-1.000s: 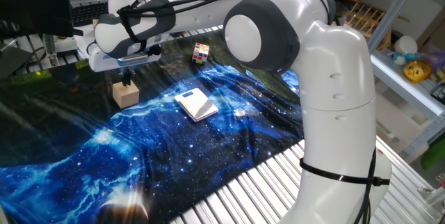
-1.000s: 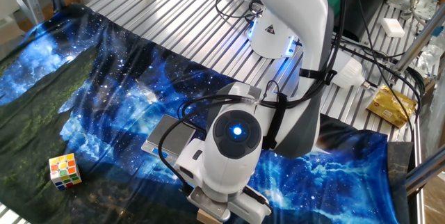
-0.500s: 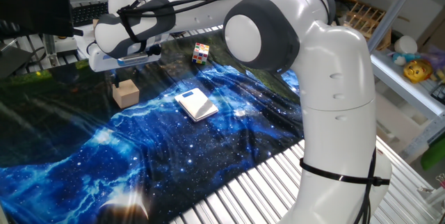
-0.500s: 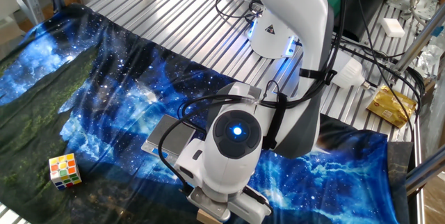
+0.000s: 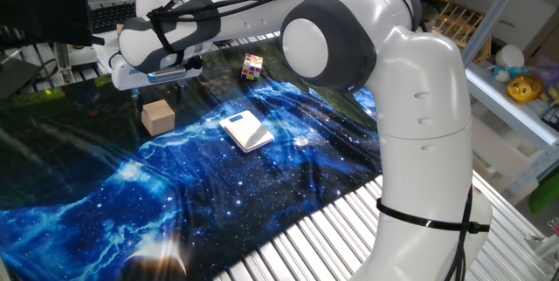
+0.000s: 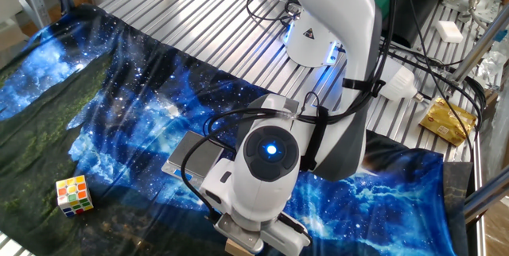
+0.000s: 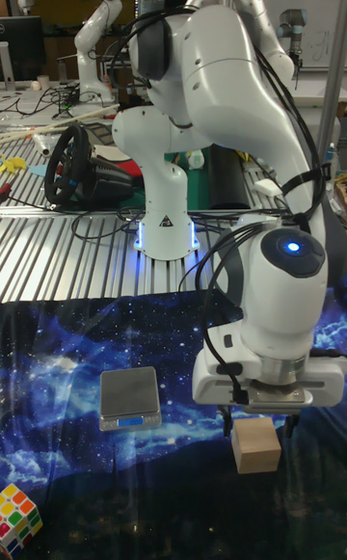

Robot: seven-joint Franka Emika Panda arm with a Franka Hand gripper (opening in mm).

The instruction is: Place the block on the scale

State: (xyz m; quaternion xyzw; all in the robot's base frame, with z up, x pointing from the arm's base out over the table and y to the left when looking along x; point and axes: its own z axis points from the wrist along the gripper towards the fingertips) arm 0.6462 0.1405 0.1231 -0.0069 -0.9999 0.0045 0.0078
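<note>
One fixed view: the block (image 5: 157,116) sits free under the tool (image 5: 150,89); I cannot tell the tool's opening; the scale (image 5: 245,130) lies apart.

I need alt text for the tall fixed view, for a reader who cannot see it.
A white robot arm's head hangs just above a tan wooden block on a blue galaxy-print cloth. A small scale lies to the block's left, and a multicoloured puzzle cube sits at the lower left corner.
</note>
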